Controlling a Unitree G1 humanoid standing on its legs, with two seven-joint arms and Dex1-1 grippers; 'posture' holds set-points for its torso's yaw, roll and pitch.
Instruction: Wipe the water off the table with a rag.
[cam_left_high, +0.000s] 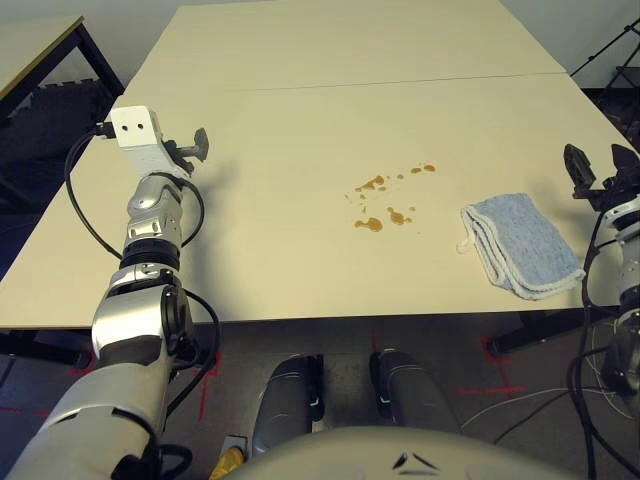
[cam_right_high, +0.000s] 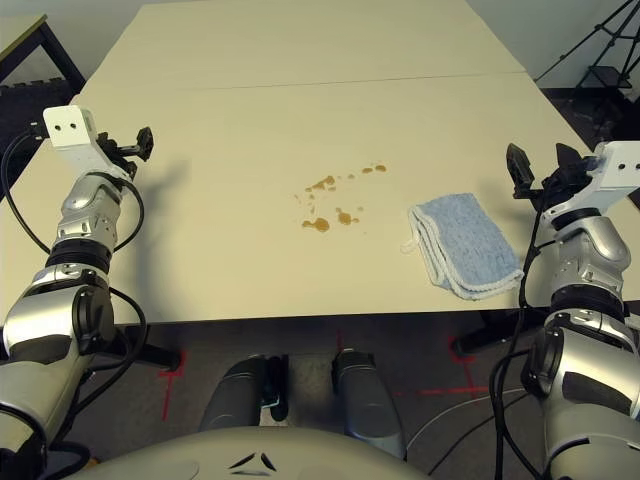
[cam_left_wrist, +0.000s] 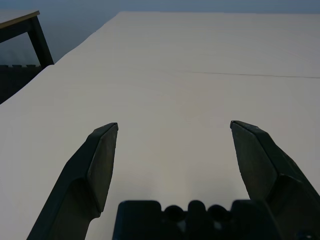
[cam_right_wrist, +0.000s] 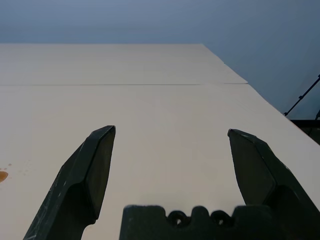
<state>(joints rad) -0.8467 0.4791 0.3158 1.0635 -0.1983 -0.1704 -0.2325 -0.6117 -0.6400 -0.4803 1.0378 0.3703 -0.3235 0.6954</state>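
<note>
From where the robot's left eye looks, the pale beige table (cam_left_high: 290, 140) stretches away, a thin seam line (cam_left_high: 300, 87) running across it. Amber-brown droplets of water (cam_left_high: 369, 224) lie scattered near the middle of the nearer part, a few of them run together into small blots. The rag (cam_left_high: 525, 245) — light blue-grey terry cloth, folded thick, with whitish edges — lies flat near the table's front edge, to the right of the droplets and apart from them. A corner loop on it points toward the spill.

Through the right eye, both silver forearms reach forward, one on each side of the spill. The left gripper (cam_right_high: 140, 145) is well apart from the droplets, over the left part of the table. The right gripper (cam_right_high: 541, 166) is just beyond the rag and to its right, not touching it.

In the left wrist view, the left gripper's two black fingers (cam_left_wrist: 102, 167) stand wide apart, with bare tabletop between them and nothing held.

In the right wrist view, the right gripper's fingers (cam_right_wrist: 100, 172) are spread wide too — empty, with pale tabletop behind. A tripod leg (cam_right_wrist: 302, 96) shows beyond the table's edge.
</note>
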